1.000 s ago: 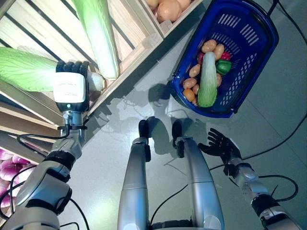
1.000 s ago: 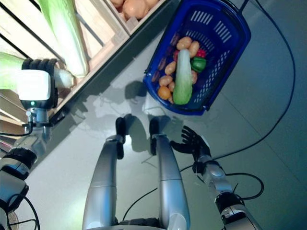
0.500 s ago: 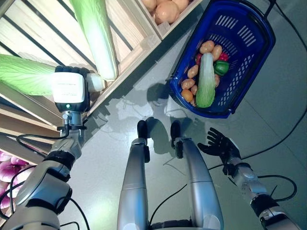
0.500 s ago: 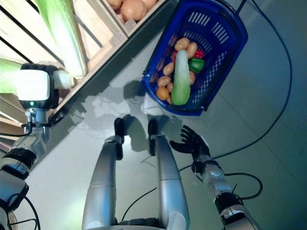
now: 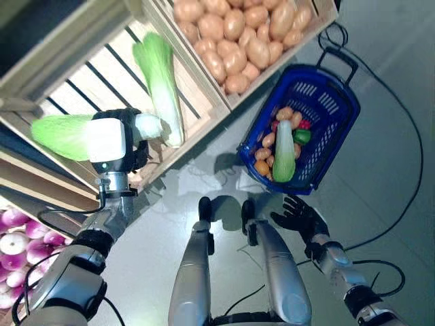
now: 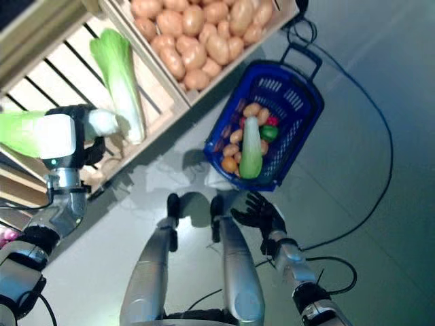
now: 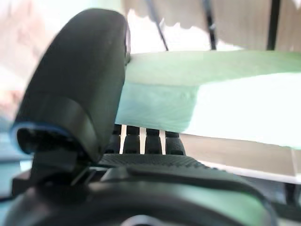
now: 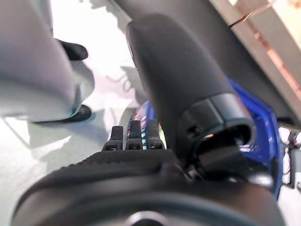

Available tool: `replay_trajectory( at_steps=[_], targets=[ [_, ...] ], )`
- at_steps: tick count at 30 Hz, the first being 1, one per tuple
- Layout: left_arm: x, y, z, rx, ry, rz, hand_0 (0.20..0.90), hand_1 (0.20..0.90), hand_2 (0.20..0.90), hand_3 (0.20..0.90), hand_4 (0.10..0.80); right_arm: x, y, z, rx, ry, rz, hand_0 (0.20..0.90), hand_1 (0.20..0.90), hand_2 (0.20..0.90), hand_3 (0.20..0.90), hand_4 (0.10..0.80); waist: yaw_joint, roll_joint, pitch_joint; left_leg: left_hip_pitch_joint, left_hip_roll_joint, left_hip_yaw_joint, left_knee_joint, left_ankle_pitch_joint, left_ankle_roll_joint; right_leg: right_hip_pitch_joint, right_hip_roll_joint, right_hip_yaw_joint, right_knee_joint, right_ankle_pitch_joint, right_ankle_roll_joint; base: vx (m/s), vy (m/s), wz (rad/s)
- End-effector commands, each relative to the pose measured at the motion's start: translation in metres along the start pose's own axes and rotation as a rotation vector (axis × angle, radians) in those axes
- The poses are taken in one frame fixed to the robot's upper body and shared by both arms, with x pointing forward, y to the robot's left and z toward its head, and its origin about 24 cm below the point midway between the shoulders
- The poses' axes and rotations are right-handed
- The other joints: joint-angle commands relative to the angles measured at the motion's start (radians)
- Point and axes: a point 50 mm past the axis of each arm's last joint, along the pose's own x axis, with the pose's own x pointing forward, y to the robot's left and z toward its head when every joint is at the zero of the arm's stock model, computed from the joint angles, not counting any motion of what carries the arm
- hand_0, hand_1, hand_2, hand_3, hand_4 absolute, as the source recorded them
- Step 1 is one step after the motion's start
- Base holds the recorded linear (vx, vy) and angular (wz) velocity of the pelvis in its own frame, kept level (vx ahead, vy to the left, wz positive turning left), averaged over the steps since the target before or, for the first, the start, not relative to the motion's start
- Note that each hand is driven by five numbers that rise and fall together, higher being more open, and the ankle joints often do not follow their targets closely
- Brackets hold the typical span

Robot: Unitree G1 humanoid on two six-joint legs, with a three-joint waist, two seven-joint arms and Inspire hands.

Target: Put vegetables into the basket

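Observation:
My left hand is shut on a long napa cabbage, its green leaves pointing left and its white stem sticking out past the fingers, just above the slatted wooden crate. The left wrist view shows the cabbage clamped between thumb and fingers. A second cabbage lies in that crate. The blue basket stands on the floor to the right, holding a cabbage, potatoes and peppers. My right hand hangs open below the basket, holding nothing.
A crate of potatoes stands behind the basket. Purple onions lie in a bin at the lower left. The basket's black handle points away from me. Grey floor lies between the crates and the basket.
The whole picture has shifted and takes in more of the crates, so the camera moved. My left hand has closed on the cabbage, which now is just above the crate. The right hand stays open.

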Motion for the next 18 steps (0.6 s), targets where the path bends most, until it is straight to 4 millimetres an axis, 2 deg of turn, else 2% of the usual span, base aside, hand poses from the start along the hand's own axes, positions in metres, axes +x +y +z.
replay_trajectory(
  at_steps=[1,7,10,15,18],
  targets=[
    [0.01,0.022,0.003,-0.143,0.035,0.217,0.3,0.3,0.3,0.3,0.4,-0.014,-0.021,0.0,0.001,-0.071,-0.066,0.9,0.9,0.9,0.9,0.8,0.036,0.048,-0.09,0.006,-0.042,0.006,-0.011,-0.01,0.012,0.125,-0.043,-0.004,-0.206,0.11,0.04,0.171,-0.033,-0.01],
    [-0.021,0.02,0.02,-0.443,0.09,0.167,0.3,0.3,0.3,0.3,0.4,-0.026,-0.026,-0.022,0.005,-0.021,-0.112,0.9,0.9,0.9,0.9,0.8,0.064,0.071,-0.171,0.168,-0.049,-0.033,-0.156,0.015,0.016,0.301,-0.063,-0.033,-0.347,0.137,0.055,0.122,-0.04,0.1],
    [-0.038,0.02,0.028,-0.604,0.119,0.104,0.3,0.3,0.3,0.3,0.4,-0.034,-0.024,-0.036,0.017,0.011,-0.135,0.9,0.9,0.9,0.9,0.8,0.077,0.073,-0.222,0.246,-0.045,-0.053,-0.24,0.035,0.018,0.386,-0.059,-0.045,-0.41,0.149,0.059,0.178,-0.057,0.18],
    [-0.045,0.029,0.042,-0.964,0.179,0.057,0.3,0.3,0.3,0.3,0.4,-0.041,-0.018,-0.042,0.001,0.008,-0.151,0.9,0.9,0.9,0.9,0.8,0.093,0.059,-0.285,0.343,-0.041,-0.065,-0.302,0.031,0.027,0.488,-0.058,-0.066,-0.476,0.156,0.07,0.119,-0.044,0.16],
    [-0.048,0.03,0.048,-1.219,0.231,0.042,0.3,0.3,0.3,0.3,0.4,-0.042,-0.019,-0.039,0.097,-0.029,-0.159,0.9,0.9,0.9,0.9,0.8,0.1,0.043,-0.314,0.386,-0.032,-0.07,-0.322,0.029,0.031,0.537,-0.059,-0.079,-0.514,0.174,0.076,0.096,-0.069,0.24]
  ],
)
